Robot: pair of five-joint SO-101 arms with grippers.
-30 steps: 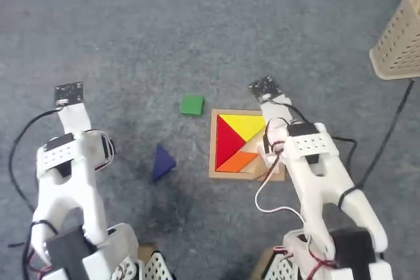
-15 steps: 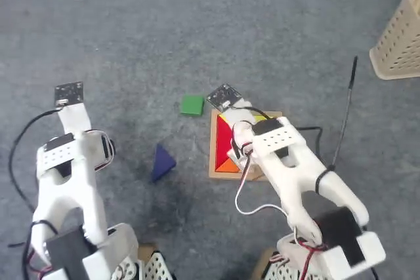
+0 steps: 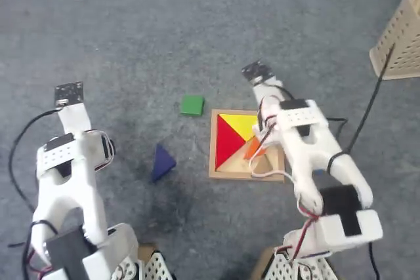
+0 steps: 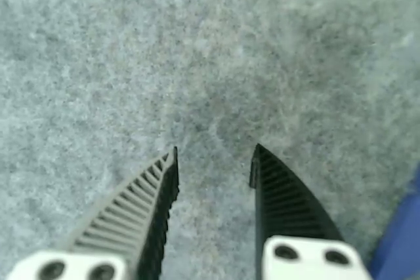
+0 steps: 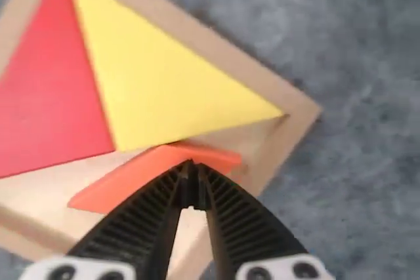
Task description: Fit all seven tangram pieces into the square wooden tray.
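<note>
1. White plastic, the left arm (image 3: 62,175) stands nearest, well to the left of the wooden tray (image 3: 212,152). The left hand (image 4: 213,159) hangs over bare grey bench (image 3: 131,44) with its fingers apart and nothing between them.
2. The blue triangle (image 3: 162,160) lies flat on the bench to the left of the tray, apart from it, between the tray and the left arm.
3. The right arm (image 3: 308,142) leans over the tray's right half and hides that side of it.
4. The right hand (image 5: 190,165) points down into the tray with its fingers together. Its tips touch the orange piece (image 5: 131,178), which lies inside the tray against an edge of the yellow triangle (image 5: 164,90). I cannot tell whether the orange piece sits flat.
5. The red triangle (image 3: 226,141) fills the tray's left side and the yellow triangle its far side, and the two meet edge to edge. Bare wood shows along the tray's near side.
6. The green square (image 3: 192,105) lies on the bench just beyond the tray's far left corner, not touching it.
7. A perforated beige basket (image 3: 400,37) stands far off, past the tray's right side.
</note>
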